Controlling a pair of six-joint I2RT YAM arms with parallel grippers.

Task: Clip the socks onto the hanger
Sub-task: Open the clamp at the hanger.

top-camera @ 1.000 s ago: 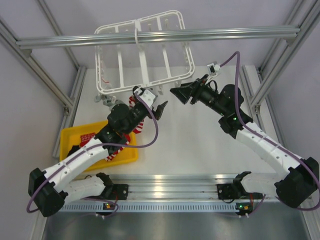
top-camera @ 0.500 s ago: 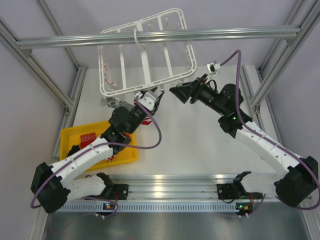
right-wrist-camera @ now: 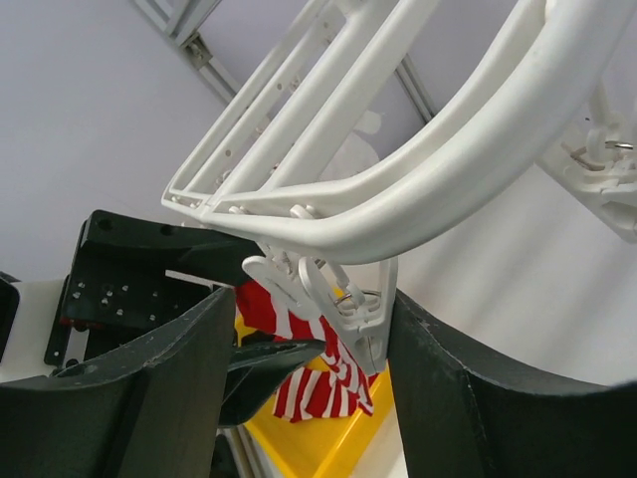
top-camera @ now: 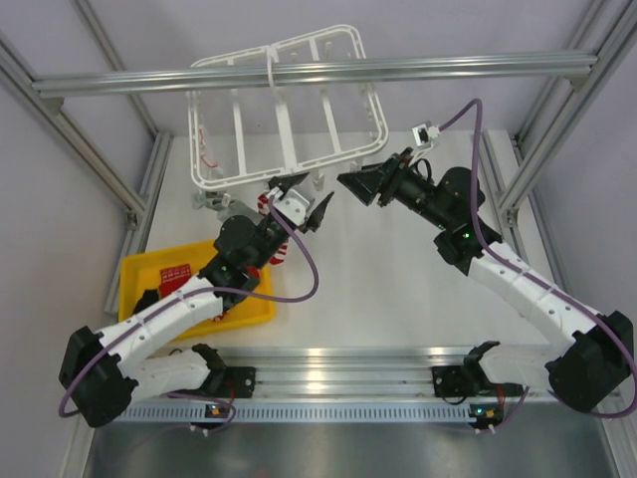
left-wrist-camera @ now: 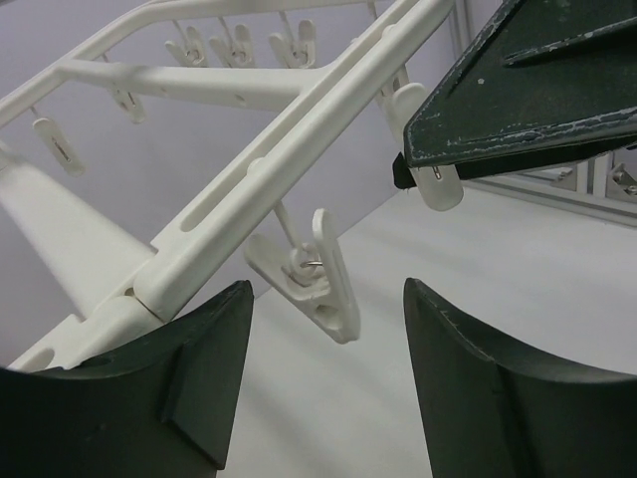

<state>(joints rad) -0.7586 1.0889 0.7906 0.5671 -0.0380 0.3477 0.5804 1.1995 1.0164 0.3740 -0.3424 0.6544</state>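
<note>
Left pincer (left-wrist-camera: 326, 294): standing wide, nothing gripped. Its 2 dark fingers (left-wrist-camera: 199, 358) are framing 1 small white plastic clip (left-wrist-camera: 314, 274) in the left wrist view. That clip is dangling from a slotted bar of the hanger and is touching neither finger.

Right pincer (right-wrist-camera: 311, 304): jaws standing apart. In its own wrist view they are sitting on either side of a cluster of clips under the hanger's rounded corner. Cannot tell whether either pad is touching a clip. In the left wrist view, 1 of its fingers is lying right over a second clip at the upper right.

The 2 pincers are facing each other, tips near together, under the near edge of the hanger.

The large white plastic rectangular hanger (right-wrist-camera: 428, 194), with rounded corners and parallel crossbars, is hanging tilted above the far part of the white surface (top-camera: 378, 269). It is suspended from the horizontal aluminium rail (top-camera: 398, 68).

1 red-and-white striped fabric sock (right-wrist-camera: 318, 373) is hanging just below the clip cluster, beside the left pincer's body. Cannot tell whether a clip is biting it.

A yellow plastic tray (top-camera: 139, 274) is sitting on the surface at the near left, partly under the left arm.
</note>
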